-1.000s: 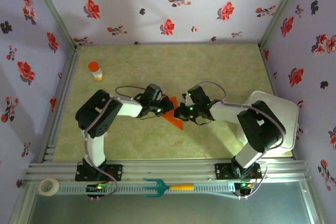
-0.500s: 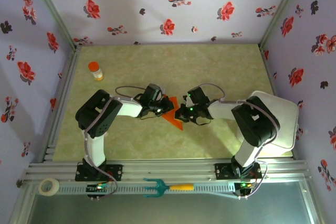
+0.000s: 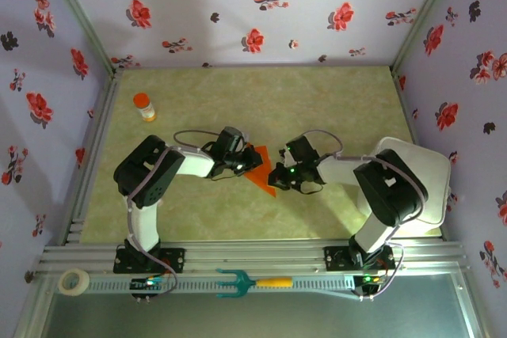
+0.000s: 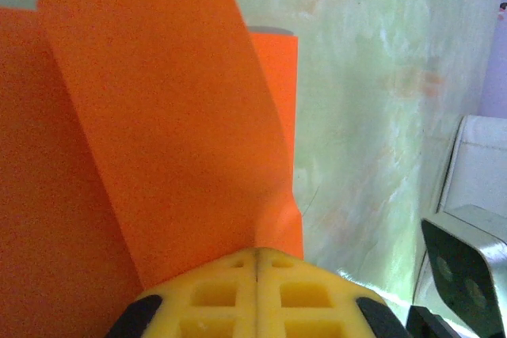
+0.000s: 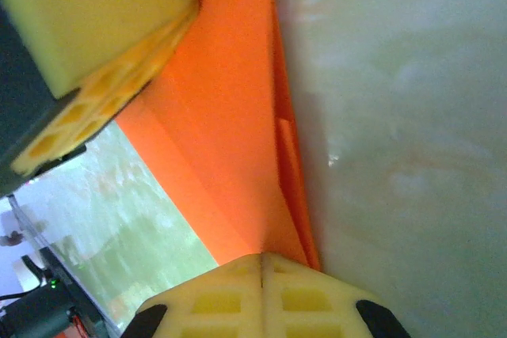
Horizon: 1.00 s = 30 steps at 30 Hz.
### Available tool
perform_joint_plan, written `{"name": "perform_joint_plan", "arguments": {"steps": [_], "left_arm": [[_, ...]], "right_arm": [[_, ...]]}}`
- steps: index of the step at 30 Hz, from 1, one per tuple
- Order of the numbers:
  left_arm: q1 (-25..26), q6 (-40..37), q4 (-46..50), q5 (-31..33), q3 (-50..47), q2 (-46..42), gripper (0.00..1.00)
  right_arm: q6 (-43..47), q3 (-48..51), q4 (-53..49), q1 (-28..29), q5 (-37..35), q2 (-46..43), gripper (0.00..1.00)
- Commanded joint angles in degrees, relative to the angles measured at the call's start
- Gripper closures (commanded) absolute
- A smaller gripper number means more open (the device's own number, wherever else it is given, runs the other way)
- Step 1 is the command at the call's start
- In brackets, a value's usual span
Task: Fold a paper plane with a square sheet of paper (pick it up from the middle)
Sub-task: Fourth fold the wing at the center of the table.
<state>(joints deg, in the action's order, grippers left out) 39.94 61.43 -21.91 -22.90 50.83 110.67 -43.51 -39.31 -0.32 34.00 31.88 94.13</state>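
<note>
Pinching square sheet of paper [image 3: 263,172] | left jaws: clamped on it | right jaws: same

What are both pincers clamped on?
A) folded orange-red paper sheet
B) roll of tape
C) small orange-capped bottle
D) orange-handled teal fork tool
A: the left pincer and the right pincer are each shut, with the folded orange-red paper sheet pinched at the tips.

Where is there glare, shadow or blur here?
Top external: even light, soft shadows under the arms on the table. Left wrist: the paper looks grainy and soft; small glare on the table. Right wrist: the paper shades the table beside it.
</note>
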Motion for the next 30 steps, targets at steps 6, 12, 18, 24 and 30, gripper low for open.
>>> {"name": "perform_joint_plan", "arguments": {"steps": [6, 12, 18, 24, 30], "left_arm": [[-0.8, 0.2, 5.1, 2.4, -2.2, 2.5, 1.00], [-0.8, 0.4, 4.7, 2.4, -2.3, 2.9, 1.00], [-0.9, 0.2, 4.8, 2.4, -2.5, 2.5, 1.00], [-1.1, 0.3, 4.6, 2.4, -2.8, 2.6, 1.00], [-1.3, 0.4, 4.8, 2.5, -3.1, 2.6, 1.00]], "right_arm": [[0.9, -3.5, -3.4, 1.1, 2.4, -2.8, 0.98], [-0.2, -6.1, -0.8, 1.6, 1.7, 4.2, 0.98], [0.0, -0.9, 0.3, 1.4, 1.3, 5.5, 0.98], [-2.9, 5.0, 5.7, 1.3, 3.5, 3.8, 0.98], [-2.5, 7.3, 4.3, 1.2, 2.8, 0.8, 0.97]]}}
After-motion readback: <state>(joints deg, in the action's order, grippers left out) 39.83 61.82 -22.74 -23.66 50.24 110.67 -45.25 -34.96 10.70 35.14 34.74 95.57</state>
